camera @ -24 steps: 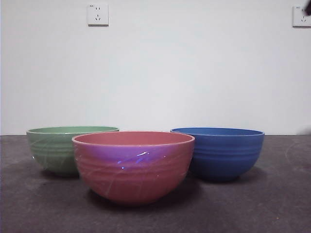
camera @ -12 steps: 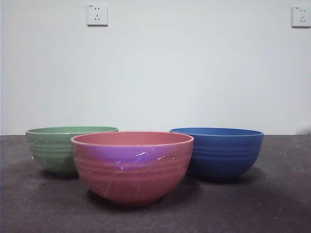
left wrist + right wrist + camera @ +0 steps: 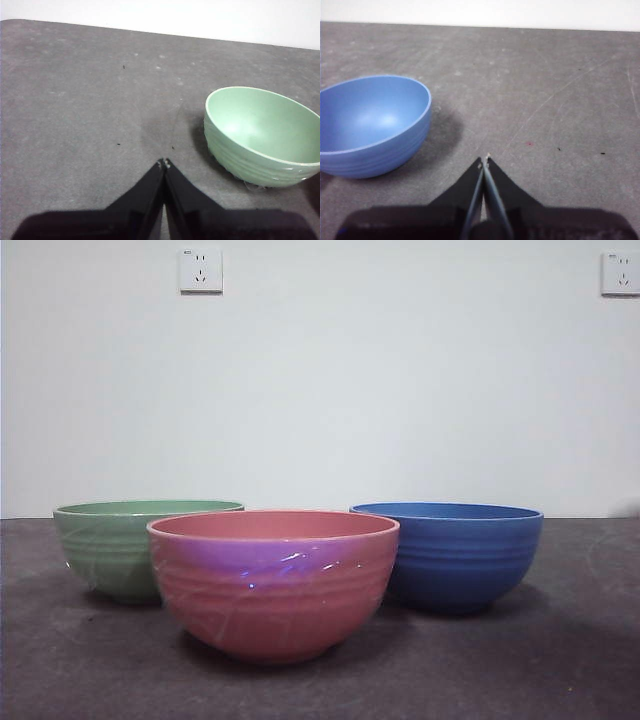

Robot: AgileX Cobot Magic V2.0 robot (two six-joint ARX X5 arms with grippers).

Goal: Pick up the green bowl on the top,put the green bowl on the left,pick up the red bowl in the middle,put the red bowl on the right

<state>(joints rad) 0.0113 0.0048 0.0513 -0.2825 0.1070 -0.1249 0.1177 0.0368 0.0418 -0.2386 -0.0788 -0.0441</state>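
The green bowl [image 3: 115, 545] stands upright on the table at the left, partly behind the red bowl [image 3: 273, 580], which stands nearest the camera in the middle. In the left wrist view the green bowl [image 3: 260, 135] sits empty beside my left gripper [image 3: 164, 163], which is shut, empty and apart from it. My right gripper [image 3: 484, 161] is shut and empty over bare table. Neither gripper shows in the front view. The red bowl shows in neither wrist view.
A blue ribbed bowl [image 3: 455, 552] stands at the right, behind the red bowl, and shows empty in the right wrist view [image 3: 370, 125]. The dark grey table [image 3: 560, 660] meets a white wall with two sockets [image 3: 200, 270].
A black arm tip at the top right corner one second ago has left the front view. The bowls have not moved.
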